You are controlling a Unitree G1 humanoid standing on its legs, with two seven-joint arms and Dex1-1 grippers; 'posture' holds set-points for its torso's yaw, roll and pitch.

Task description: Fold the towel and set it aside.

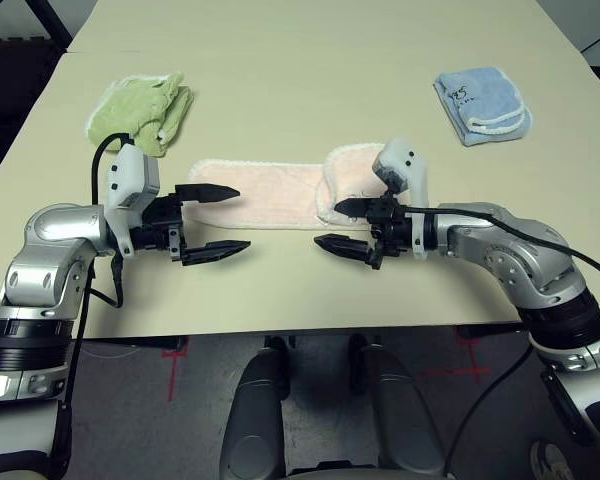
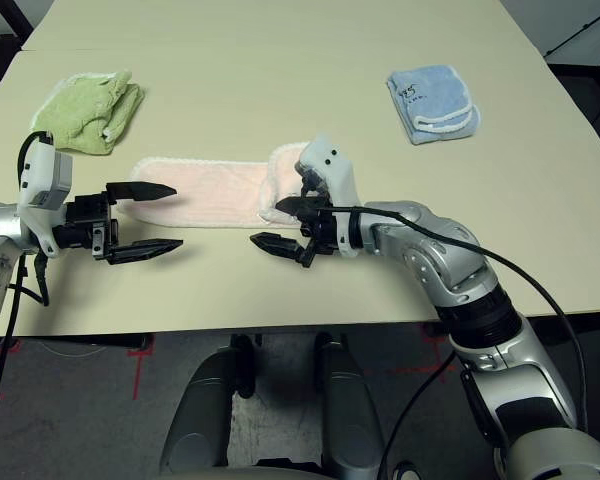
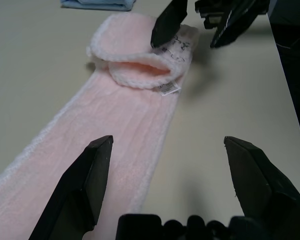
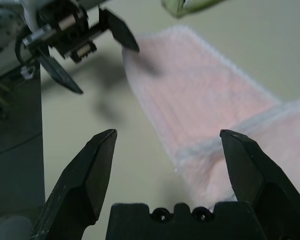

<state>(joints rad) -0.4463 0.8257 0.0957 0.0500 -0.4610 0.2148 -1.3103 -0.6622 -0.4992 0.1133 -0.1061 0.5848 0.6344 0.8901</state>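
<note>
The towel [image 1: 270, 193] lies as a long pink strip on the table [image 1: 310, 90] between your two grippers, its right end folded back over itself. Your left gripper [image 1: 212, 222] and right gripper [image 1: 342, 226] both stand spread wide, grasping nothing, facing each other over its ends. Farther out you see a green towel [image 1: 142, 110] at far left and a blue towel [image 1: 482, 103] at far right.

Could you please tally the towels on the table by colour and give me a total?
Pale pink towel, laid out long with its right end folded over: 1
Light green towel, bunched at the far left: 1
Light blue towel, folded at the far right: 1
Total: 3
</note>
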